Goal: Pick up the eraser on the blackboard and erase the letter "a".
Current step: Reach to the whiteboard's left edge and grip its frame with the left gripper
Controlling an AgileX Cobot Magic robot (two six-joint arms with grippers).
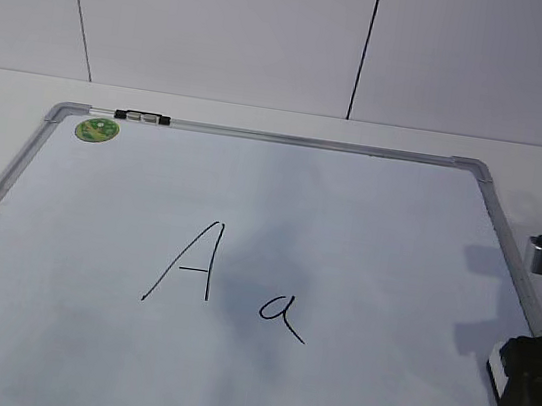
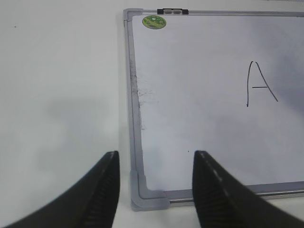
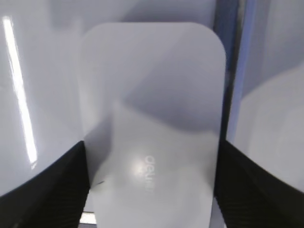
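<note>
1. One eraser [image 3: 152, 123] lies at the whiteboard's [image 1: 349, 224] right edge, between the right claw's [image 3: 152, 190] open fingers, not yet clamped; a shallow or uneven squeeze could let it slip.
2. The target "a" [image 1: 280, 315] sits near the capital "A" [image 1: 190, 262]; a wide wipe could smear that.
3. The left claw [image 2: 154, 190] hangs open, empty.

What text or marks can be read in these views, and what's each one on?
"A": handwritten capital in black marker on the whiteboard, at.
"a": handwritten lowercase with a tail, right of the capital, at.
"deli" (likely): faint grey lettering on the white eraser, at; blurred, so not certain.
Green round sticker at the board's corner: print too small to read.
</note>
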